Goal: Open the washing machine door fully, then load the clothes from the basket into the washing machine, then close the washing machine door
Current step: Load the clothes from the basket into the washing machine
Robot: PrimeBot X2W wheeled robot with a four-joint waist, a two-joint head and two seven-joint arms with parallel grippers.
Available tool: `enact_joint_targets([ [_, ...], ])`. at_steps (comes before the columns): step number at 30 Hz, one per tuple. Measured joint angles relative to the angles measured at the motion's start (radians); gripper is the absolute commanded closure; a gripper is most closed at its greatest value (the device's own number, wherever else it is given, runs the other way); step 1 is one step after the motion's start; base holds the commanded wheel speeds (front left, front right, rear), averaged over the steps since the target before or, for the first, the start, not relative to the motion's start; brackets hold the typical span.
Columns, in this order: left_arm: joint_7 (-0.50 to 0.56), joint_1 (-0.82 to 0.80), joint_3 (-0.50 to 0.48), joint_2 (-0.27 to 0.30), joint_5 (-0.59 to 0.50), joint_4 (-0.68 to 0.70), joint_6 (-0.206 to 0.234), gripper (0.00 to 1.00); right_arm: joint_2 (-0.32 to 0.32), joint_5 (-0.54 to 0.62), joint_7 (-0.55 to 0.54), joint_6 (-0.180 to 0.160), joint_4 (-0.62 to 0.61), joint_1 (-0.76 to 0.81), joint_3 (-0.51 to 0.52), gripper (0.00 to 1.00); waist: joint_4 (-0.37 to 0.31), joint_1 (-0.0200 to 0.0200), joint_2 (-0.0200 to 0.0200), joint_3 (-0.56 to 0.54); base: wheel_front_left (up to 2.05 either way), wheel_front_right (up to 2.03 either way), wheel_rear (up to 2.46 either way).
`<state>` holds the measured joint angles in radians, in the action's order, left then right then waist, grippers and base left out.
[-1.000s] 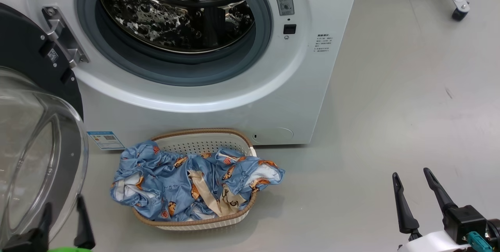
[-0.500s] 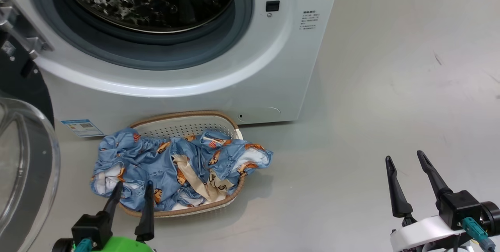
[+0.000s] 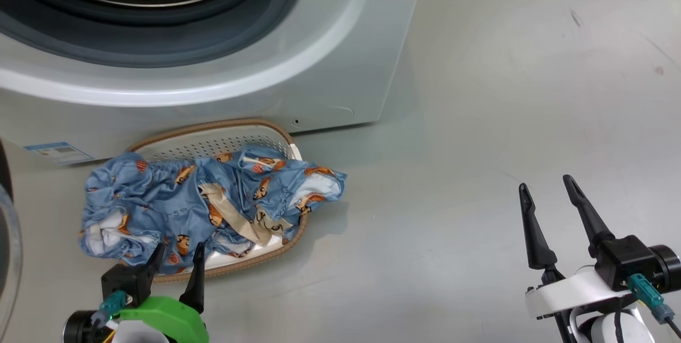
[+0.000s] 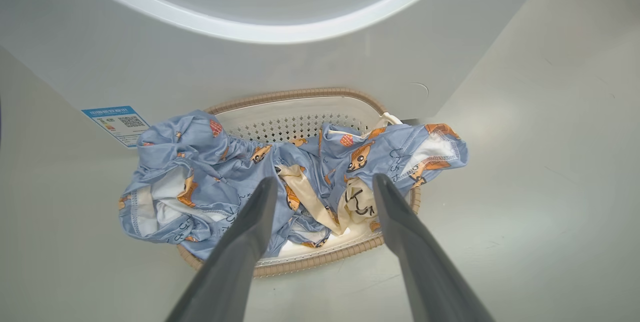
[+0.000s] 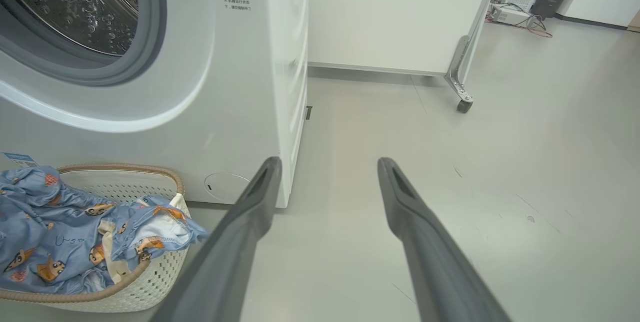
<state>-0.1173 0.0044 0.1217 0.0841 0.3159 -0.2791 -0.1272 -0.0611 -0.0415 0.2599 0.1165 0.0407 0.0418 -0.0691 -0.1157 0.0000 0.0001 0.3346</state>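
Head view, looking down at a grey floor [image 3: 479, 119]: the left claw [image 3: 180, 247] hangs at the lower left, its two dark fingers apart with nothing between them, its tips by the near rim of the basket [image 3: 213, 143]. The clothes [image 3: 213, 199], blue fabric printed with orange cartoon figures and some beige strips, lie heaped in the basket straight ahead of this claw and spill over the rim on both sides. Whether the tips touch the fabric cannot be told. Beyond the basket, farther from the claw, stands the white washer [image 3: 319, 66], its round opening uncovered and ringed by a grey gasket. The door [image 3: 11, 247] stands swung open to the left of the left claw, seen as a curve of clear glass at the picture's edge. The right claw [image 3: 545, 182] is well to the right of the basket over bare floor, fingers spread and empty. Left wrist view: the clothes show between the left claw's fingers, and a small blue label [image 4: 116, 123] sits on the washer's front, ahead and to the left. Right wrist view: the right claw points at bare floor past the washer's corner, with basket and clothes low to its left.
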Motion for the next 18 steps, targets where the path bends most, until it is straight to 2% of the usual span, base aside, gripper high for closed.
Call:
enact_joint_targets([
  [7,0.084,-0.091,0.006,0.049,0.016,-0.026,0.0,0.0,0.002,0.0,0.0,-0.004,-0.014,-0.036,-0.001,0.0,-0.032,0.0,0.0,0.086,0.0,0.0,0.0],
  [18,0.179,-0.229,0.012,0.076,0.128,-0.074,0.0,0.0,0.004,0.009,0.0,-0.006,-0.03,-0.104,0.002,0.0,-0.069,0.0001,0.0,0.215,0.0,0.0,0.0],
])
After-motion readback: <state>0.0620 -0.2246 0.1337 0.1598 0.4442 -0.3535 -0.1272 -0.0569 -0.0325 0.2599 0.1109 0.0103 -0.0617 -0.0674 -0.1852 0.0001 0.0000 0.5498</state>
